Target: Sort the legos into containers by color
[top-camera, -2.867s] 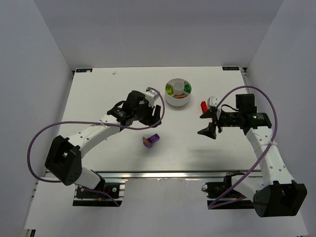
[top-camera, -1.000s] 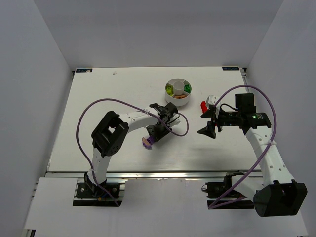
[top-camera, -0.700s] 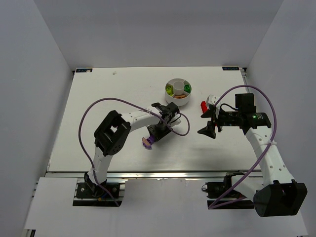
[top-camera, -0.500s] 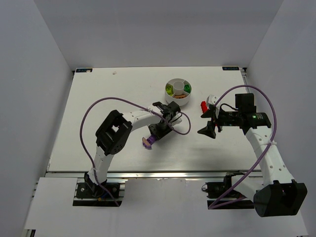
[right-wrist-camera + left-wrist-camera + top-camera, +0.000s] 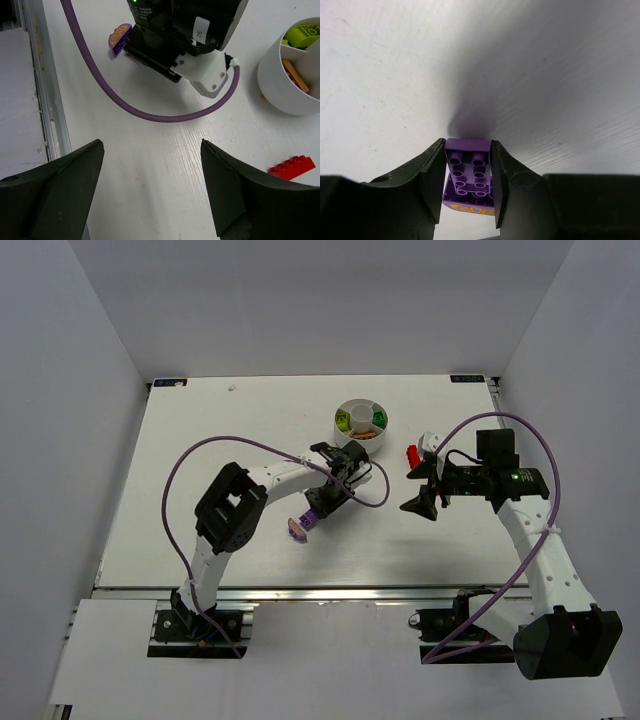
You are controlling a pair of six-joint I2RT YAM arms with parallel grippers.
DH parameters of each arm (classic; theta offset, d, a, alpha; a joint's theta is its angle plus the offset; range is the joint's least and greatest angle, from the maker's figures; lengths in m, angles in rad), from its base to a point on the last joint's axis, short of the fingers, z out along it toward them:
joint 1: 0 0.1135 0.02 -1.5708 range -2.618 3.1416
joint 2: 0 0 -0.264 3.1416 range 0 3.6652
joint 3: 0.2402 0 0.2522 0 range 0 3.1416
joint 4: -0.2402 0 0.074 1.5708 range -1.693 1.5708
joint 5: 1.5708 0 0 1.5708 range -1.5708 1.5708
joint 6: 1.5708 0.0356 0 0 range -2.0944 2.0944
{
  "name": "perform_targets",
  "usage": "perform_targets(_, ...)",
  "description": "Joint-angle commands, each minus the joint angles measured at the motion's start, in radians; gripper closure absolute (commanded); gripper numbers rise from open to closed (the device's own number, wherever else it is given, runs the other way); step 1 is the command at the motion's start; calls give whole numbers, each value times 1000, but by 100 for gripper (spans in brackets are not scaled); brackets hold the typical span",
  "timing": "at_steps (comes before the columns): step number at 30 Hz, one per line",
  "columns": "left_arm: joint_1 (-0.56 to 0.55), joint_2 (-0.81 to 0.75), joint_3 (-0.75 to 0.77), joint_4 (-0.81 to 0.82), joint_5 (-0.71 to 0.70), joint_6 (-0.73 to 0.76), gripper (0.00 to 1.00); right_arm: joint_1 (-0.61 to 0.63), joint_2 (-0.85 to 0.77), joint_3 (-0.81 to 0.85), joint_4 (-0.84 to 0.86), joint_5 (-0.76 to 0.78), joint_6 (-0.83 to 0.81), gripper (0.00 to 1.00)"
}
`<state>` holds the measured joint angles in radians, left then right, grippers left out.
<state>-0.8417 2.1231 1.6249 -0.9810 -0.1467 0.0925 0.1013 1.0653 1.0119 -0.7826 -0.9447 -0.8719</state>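
The left gripper (image 5: 467, 172) is closed on the purple lego (image 5: 468, 176). The brick sits between the jaws, and both inner faces touch its sides. It is near the table (image 5: 200, 460) centre, well apart from the dish (image 5: 361, 441). The right gripper (image 5: 150, 200) has its jaws spread wide, near the red lego (image 5: 294, 166).

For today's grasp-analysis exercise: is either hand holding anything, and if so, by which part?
The left hand clamps a purple brick by its two opposite side walls. The right hand is open and holds nothing.
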Motion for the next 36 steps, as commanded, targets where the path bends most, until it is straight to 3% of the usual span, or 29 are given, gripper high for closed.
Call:
perform_targets(1,9,-72,52,94,19,-63,97,5,-27,30,20,-22,5,18)
perform_targets(7,98,-247,13,333,188,-207,100,5,-74,24,124,-2,108,24)
perform_targets(9,121,-287,19,392,234,-243,100,5,-91,16,160,17,143,35)
perform_targets(10,142,-298,20,453,240,-278,100,5,-94,13,184,23,174,50)
perform_targets(14,191,-330,6,666,257,-373,100,3,-96,5,220,56,231,85)
perform_targets(15,200,-328,6,715,260,-390,100,5,-96,2,224,60,235,88)
perform_targets(19,222,-261,56,925,172,-473,100,5,-100,-4,246,72,260,88)
perform_targets(26,253,-25,320,973,47,-612,100,5,-114,-12,250,95,266,85)
perform_targets(36,273,110,386,1150,-59,-691,100,5,-139,-41,255,89,283,84)
